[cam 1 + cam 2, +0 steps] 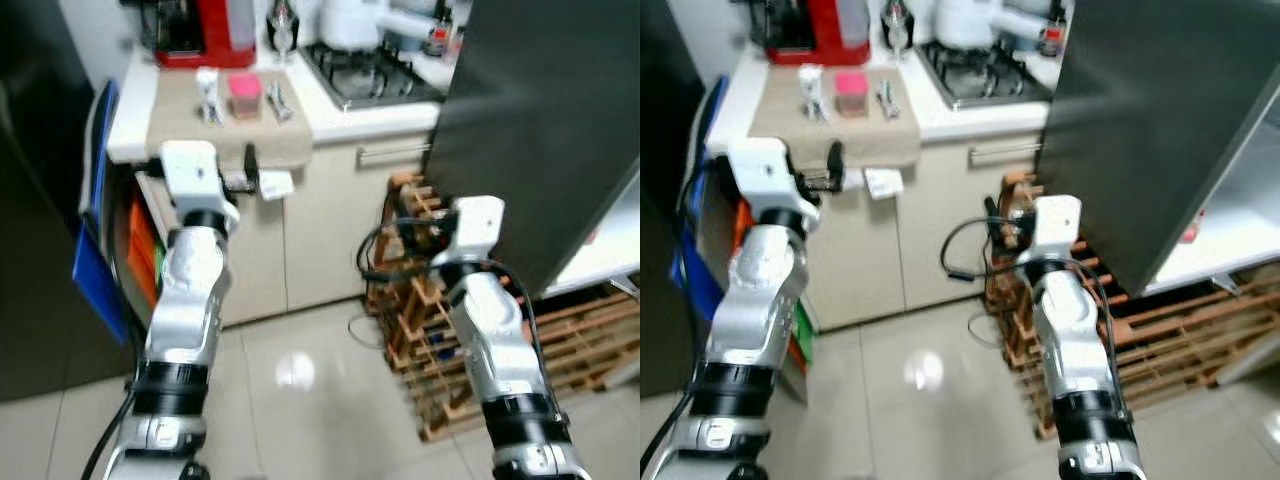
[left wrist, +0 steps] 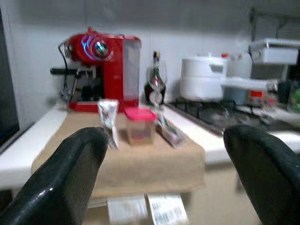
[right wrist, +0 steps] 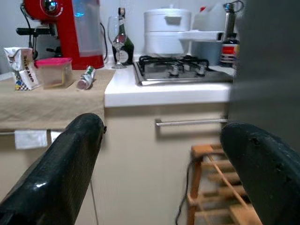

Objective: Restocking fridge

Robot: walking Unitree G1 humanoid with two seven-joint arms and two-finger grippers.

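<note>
A home kitchen. A white counter (image 1: 330, 122) runs along the wall over cream cabinet doors (image 1: 320, 230), one with a steel bar handle (image 3: 190, 122). On it sit a red espresso machine (image 2: 101, 70), a wine bottle (image 2: 153, 79) with a wine glass (image 2: 159, 77) before it, and a gas hob (image 3: 180, 68) carrying a white pot (image 3: 168, 30). A beige cloth (image 2: 126, 157) drapes over the counter's front edge. A wooden wine rack (image 1: 440, 330) stands on the glossy tiled floor (image 1: 300, 390), beside a dark fridge door (image 1: 540, 120).
</note>
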